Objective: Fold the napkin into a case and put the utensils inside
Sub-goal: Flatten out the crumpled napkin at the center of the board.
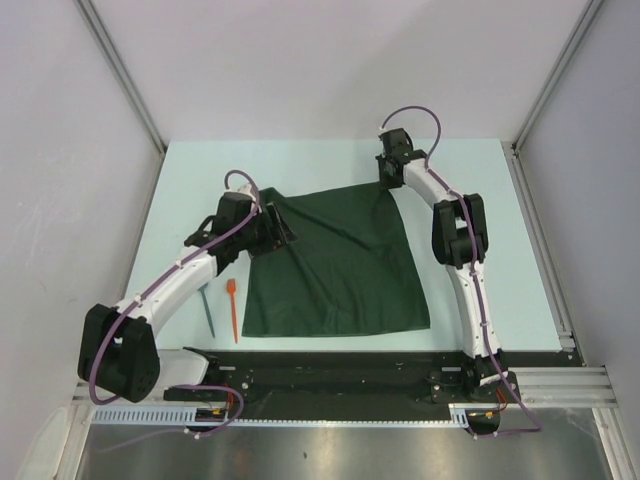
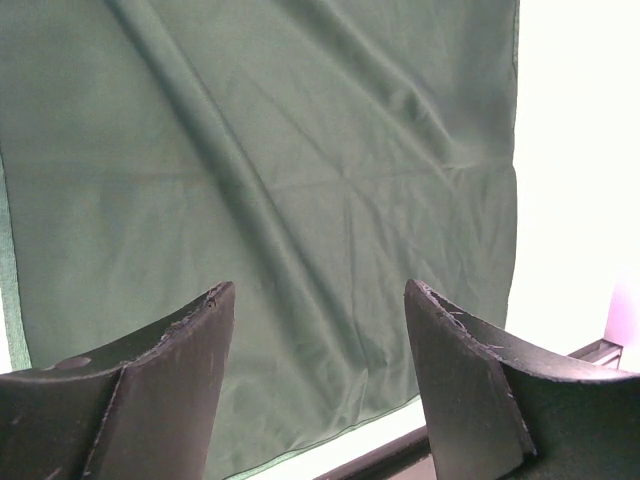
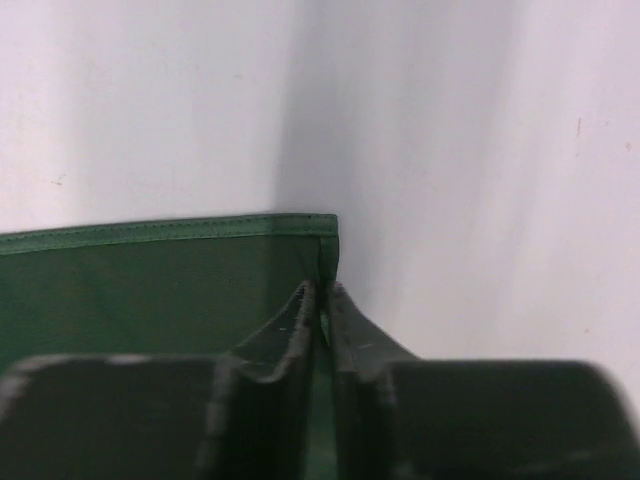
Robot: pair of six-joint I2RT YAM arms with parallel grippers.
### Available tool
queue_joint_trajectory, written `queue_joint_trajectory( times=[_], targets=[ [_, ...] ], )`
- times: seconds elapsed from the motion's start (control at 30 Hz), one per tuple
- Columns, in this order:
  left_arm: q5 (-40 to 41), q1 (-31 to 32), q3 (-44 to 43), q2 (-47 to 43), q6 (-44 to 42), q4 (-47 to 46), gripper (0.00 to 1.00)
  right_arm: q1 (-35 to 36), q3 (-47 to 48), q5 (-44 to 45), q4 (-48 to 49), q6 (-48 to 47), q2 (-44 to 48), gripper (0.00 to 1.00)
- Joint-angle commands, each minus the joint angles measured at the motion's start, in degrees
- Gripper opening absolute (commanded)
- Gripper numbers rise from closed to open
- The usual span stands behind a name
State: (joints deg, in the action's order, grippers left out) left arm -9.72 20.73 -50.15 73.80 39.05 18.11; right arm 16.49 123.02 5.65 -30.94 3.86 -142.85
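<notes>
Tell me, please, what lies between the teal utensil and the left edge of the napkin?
The orange-red utensil lies there, between the teal utensil and the napkin; the top external view shows it.

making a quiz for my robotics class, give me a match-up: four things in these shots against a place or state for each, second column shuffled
1 left gripper
2 right gripper
3 napkin
4 orange utensil

a lying on the table, left of the napkin
b open, over the napkin
c pinched shut on a napkin corner
d spread out, rumpled, dark green

Pairs: 1-b, 2-c, 3-d, 4-a
</notes>
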Motion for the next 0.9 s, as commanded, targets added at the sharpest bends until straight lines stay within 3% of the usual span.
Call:
queue_joint_trajectory(
  times=[0.0,0.23,0.37,0.6,0.7,0.73,0.8,0.87],
  targets=[
    [0.0,0.2,-3.7,-2.3,0.2,-0.5,0.73,-0.4,5.9,5.1,-8.8,0.7,-4.1,0.0],
    [2.9,0.0,-5.9,-1.3,0.4,2.5,0.76,-5.8,0.1,14.1,-4.1,6.5,1.7,0.0],
    [2.0,-0.6,-5.3,0.3,0.9,1.6,0.76,-10.0,-5.0,7.2,3.5,8.7,7.0,0.0],
    [-0.1,-0.7,-5.7,6.1,1.4,-0.2,0.76,-10.7,2.0,3.1,3.4,5.9,3.4,0.01],
    [-1.1,-0.7,-5.5,8.5,1.4,-0.4,0.75,-11.2,8.7,7.9,-3.8,6.3,1.9,0.28],
    [-1.6,-0.6,-5.2,8.7,1.2,-0.7,0.75,-11.4,11.1,9.5,-6.6,6.9,1.3,0.54],
    [-1.8,-0.4,-3.6,9.0,0.5,-1.4,0.75,-11.4,14.2,13.1,-14.2,9.7,2.0,0.67],
    [-0.7,0.2,-3.3,9.3,-0.2,-0.1,0.75,-11.3,9.8,14.1,-18.3,12.9,6.2,0.75]
  ],
)
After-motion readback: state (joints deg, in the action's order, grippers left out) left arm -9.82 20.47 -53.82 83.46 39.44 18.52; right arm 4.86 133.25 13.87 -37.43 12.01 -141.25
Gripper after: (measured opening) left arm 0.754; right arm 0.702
